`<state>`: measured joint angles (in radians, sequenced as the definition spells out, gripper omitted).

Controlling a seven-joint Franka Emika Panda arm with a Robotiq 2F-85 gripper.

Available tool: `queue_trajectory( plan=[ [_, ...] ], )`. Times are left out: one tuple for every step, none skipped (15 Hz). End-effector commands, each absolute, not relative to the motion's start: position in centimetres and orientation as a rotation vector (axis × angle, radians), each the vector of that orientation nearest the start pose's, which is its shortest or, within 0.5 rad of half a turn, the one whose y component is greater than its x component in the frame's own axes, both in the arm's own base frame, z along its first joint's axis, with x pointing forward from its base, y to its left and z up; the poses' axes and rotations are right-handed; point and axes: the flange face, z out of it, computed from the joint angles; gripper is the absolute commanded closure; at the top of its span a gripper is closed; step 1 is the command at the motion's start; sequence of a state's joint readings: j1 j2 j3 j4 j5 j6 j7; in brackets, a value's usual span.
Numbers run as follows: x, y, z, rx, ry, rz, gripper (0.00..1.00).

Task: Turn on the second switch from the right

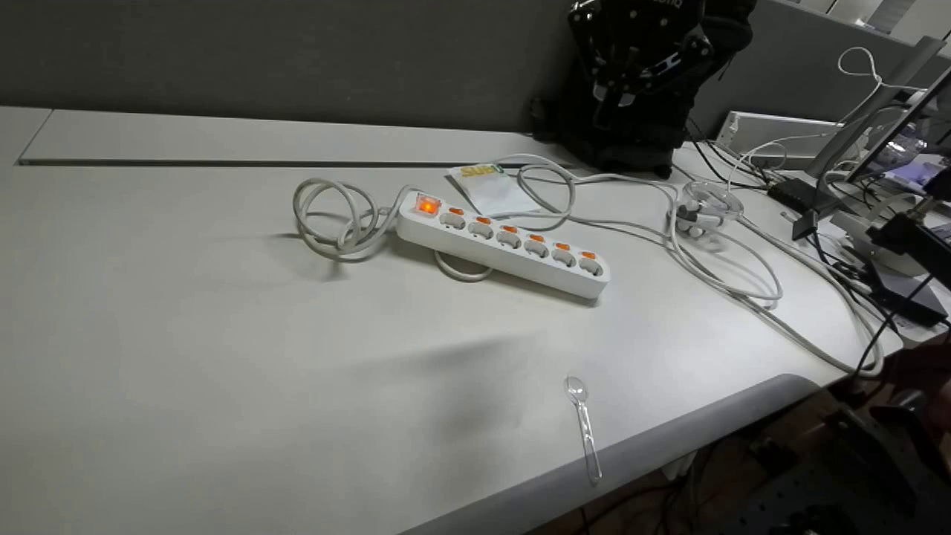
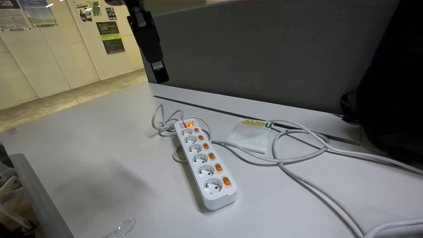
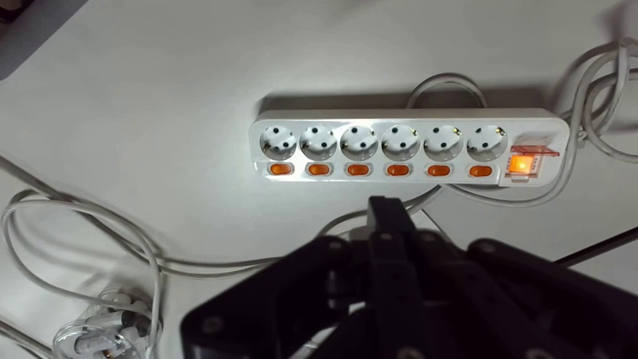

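Across my exterior views runs a pale desk (image 1: 223, 334), with a grey band (image 1: 654, 442) along its edge and a dark groove (image 1: 297, 163) near the back. A grey partition (image 1: 297, 67) rises behind, and in an exterior view I see a cream wall (image 2: 59, 56) hung with posters (image 2: 110, 38) above a yellowish floor (image 2: 59, 102). A black bag (image 2: 393, 92) stands by the partition.

The power strip (image 1: 501, 256) lies on the desk, a small orange switch (image 3: 319, 169) beside each of its six sockets (image 2: 200, 159). Counted from the right in an exterior view, the second switch (image 1: 562, 247) sits by the last socket but one. The large switch (image 1: 428, 206) at the cord end glows orange, its reddish cover (image 3: 536, 150) raised.

My gripper (image 3: 386, 204) hangs above the desk, apart from the strip; it shows dark and soft in the wrist view, but the jaws look drawn together, tip to tip.

White cord (image 2: 350, 152) loops over the desk. A white paper packet (image 2: 251, 135) with yellow and green lettering lies just beside the strip, a clear container (image 1: 713, 195) sits among the loops, and a clear spoon (image 1: 584, 425) reaches over the grey band.
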<state>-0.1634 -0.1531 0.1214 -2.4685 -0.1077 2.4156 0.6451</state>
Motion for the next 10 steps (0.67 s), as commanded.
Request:
queue_trajectory(
  plan=[
    [47.0, -2.1, 36.1, -3.048, 0.96, -0.195, 1.0],
    [47.0, -2.5, 35.9, -3.065, 0.953, -0.181, 1.0],
    [47.2, -2.9, 35.7, -3.053, 0.939, -0.166, 1.0],
    [47.6, -3.9, 35.3, -3.041, 0.944, -0.145, 1.0],
    [47.8, -4.8, 34.9, -3.033, 0.956, -0.131, 1.0],
    [48.1, -5.9, 34.3, -3.031, 0.983, -0.12, 1.0],
    [48.3, -6.9, 33.8, -3.037, 1.03, -0.122, 1.0],
    [48.6, -7.8, 33.1, -3.038, 1.054, -0.112, 1.0],
    [49.0, -8.5, 32.3, -3.041, 1.077, -0.101, 1.0],
    [49.4, -9.1, 31.5, -3.046, 1.091, -0.09, 1.0]
  ],
)
